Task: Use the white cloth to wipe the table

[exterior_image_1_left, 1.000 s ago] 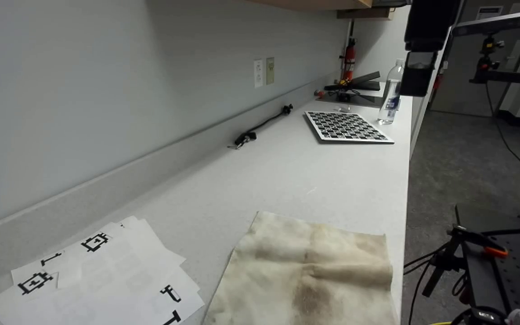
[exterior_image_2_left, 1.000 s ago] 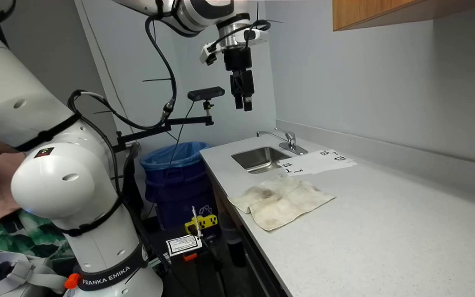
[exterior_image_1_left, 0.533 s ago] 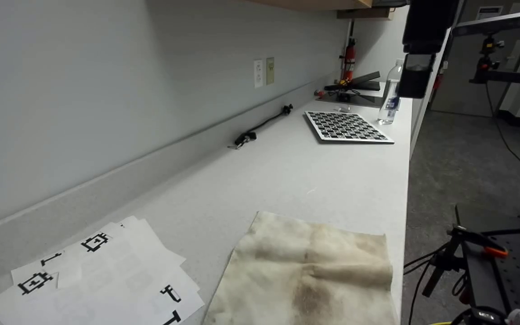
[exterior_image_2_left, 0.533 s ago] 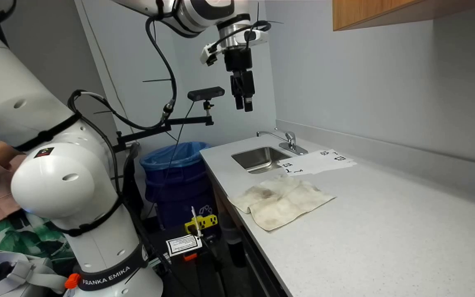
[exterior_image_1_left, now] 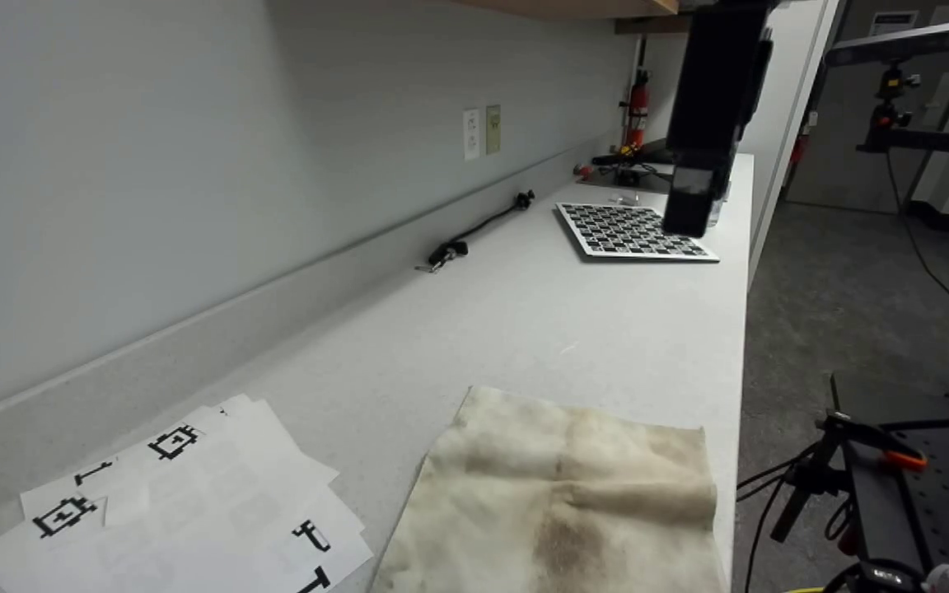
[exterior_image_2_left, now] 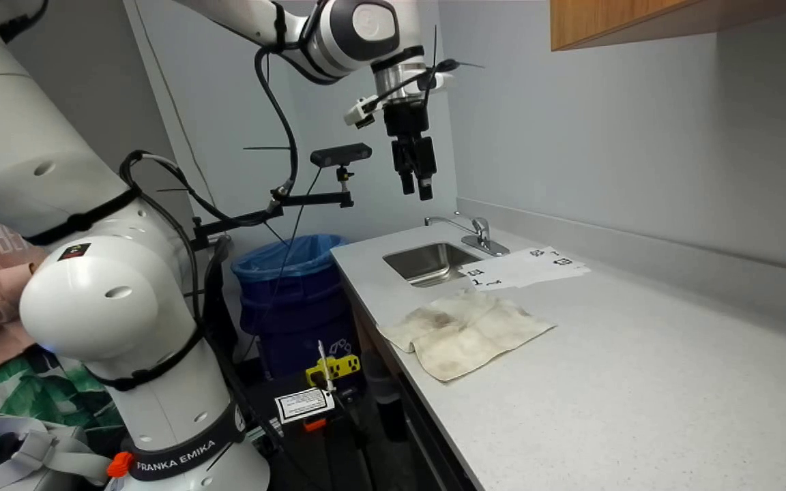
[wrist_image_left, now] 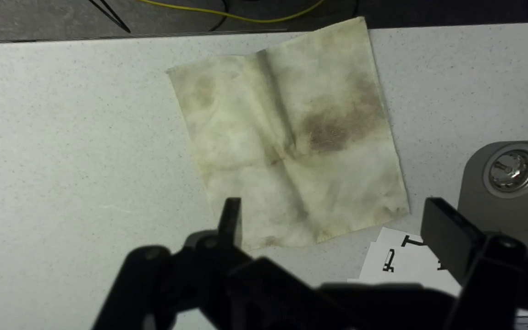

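The Robotiq gripper (wrist_image_left: 332, 222) hangs high, its fingers (wrist_image_left: 447, 243) wide apart with nothing held, likely so it can go down and grab. Below it, the stained cream cloth (wrist_image_left: 291, 137) lies wrinkled on the white speckled countertop (wrist_image_left: 85, 160), perhaps spread out for easy reach.

cloth (wrist_image_left: 287, 142): matt, creased fabric | table (exterior_image_2_left: 611, 382): smooth, speckled | sink (exterior_image_2_left: 428, 262): shiny metal | cabinet (exterior_image_2_left: 615, 22): wood-grained

In the wrist view my gripper (wrist_image_left: 333, 215) partly hides the paper sheets (wrist_image_left: 404, 275); the right edge crops the sink (wrist_image_left: 478, 206). In an exterior view the lower edge crops the white cloth (exterior_image_1_left: 540, 494). I can't read the tag (exterior_image_2_left: 304, 405).
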You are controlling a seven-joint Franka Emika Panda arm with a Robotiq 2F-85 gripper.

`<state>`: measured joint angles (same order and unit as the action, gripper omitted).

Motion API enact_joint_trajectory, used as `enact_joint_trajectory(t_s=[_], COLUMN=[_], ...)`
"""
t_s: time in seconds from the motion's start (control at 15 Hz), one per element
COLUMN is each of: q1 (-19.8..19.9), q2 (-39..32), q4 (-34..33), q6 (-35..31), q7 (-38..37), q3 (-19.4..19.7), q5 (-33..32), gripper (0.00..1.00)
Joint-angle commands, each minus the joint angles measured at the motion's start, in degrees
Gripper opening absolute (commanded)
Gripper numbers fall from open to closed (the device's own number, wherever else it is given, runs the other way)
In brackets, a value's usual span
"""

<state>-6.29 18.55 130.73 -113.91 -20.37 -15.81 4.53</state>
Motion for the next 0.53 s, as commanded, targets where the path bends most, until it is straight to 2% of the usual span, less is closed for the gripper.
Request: enact_joint_trajectory(t_s=[0.0, 0.47], q1=[-1.48, -2.74], q2=[-4.92, -15.78], q4=[0.84, 1.74], q6=[-4.9, -12.91], q7=[0.94, 2.95], q3=[0.09, 0.92], q5=[-0.99, -1.57], gripper=[1.0, 1.0])
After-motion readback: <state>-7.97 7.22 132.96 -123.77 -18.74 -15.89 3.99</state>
